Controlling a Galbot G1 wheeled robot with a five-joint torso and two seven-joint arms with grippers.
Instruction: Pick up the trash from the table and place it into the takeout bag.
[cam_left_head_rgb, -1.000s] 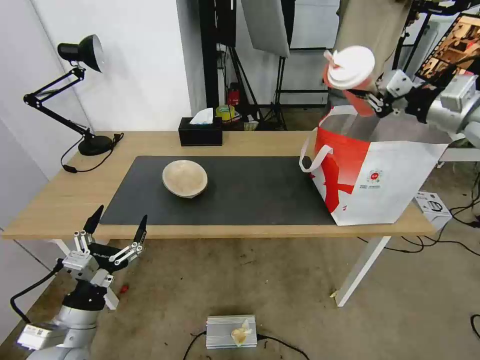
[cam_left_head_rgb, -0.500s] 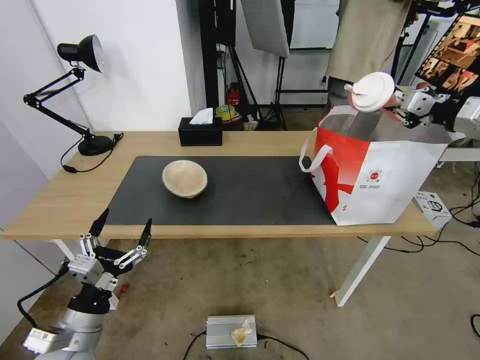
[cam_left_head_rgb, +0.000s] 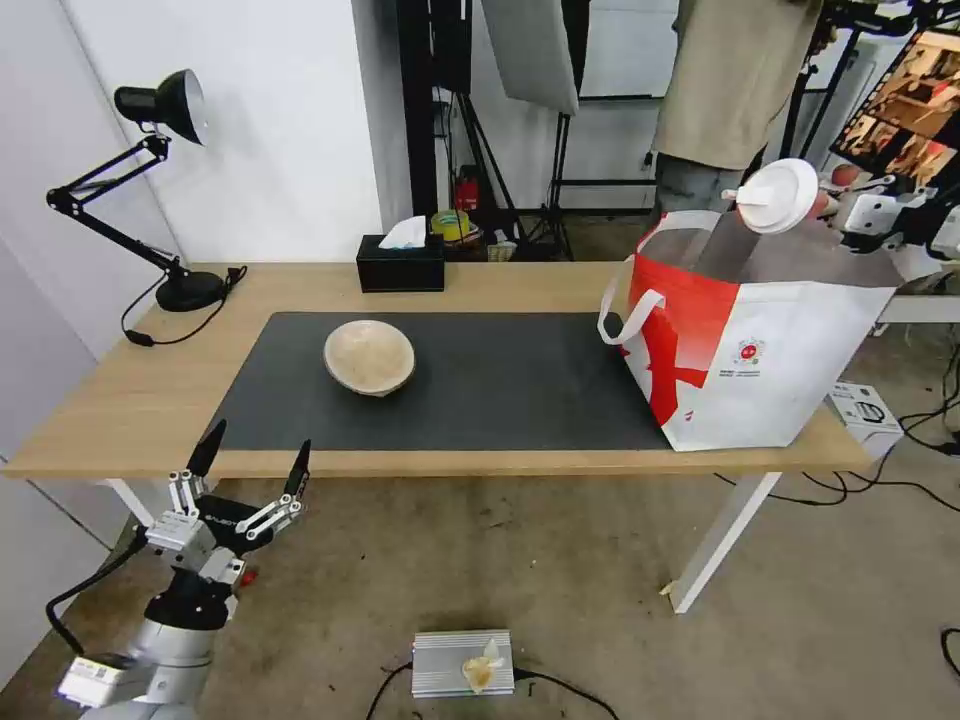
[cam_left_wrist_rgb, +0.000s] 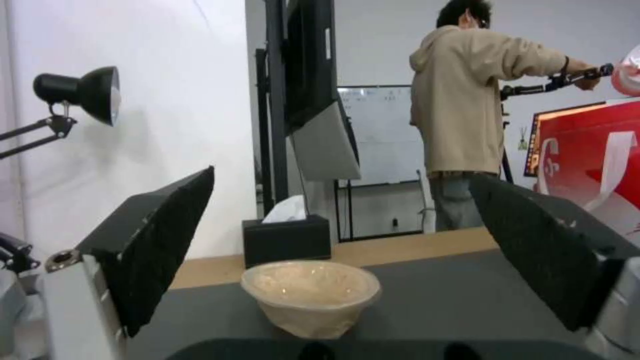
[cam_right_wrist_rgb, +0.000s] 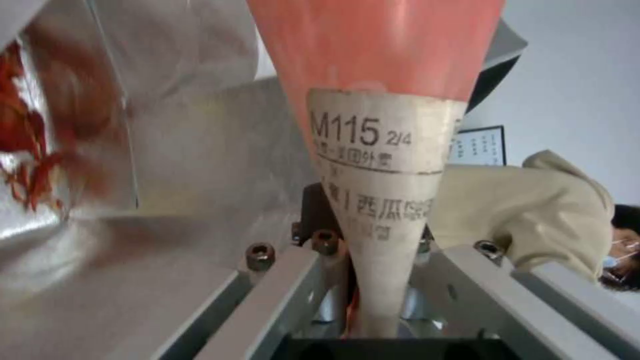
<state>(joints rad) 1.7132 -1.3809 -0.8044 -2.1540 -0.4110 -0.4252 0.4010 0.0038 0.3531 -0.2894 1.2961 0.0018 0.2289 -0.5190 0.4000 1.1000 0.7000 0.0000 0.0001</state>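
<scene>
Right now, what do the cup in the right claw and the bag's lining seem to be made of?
The red cup looks like thin plastic: a printed label is stuck on its smooth side. Its white lid looks like plastic. The takeout bag lining appears to be shiny, crinkled silver foil.

Plain white wall (cam_left_head_rgb: 290, 130) behind, bare grey concrete floor (cam_left_head_rgb: 560, 600) below. A black articulated desk lamp (cam_left_head_rgb: 150, 180) stands at the far left corner of the table, its cord trailing beside the base. Black tripod stands and a grey softbox panel (cam_left_head_rgb: 530, 50) occupy the room behind. A small silver metal box (cam_left_head_rgb: 462, 663) lies on the floor among black cables (cam_left_head_rgb: 920, 440).
</scene>
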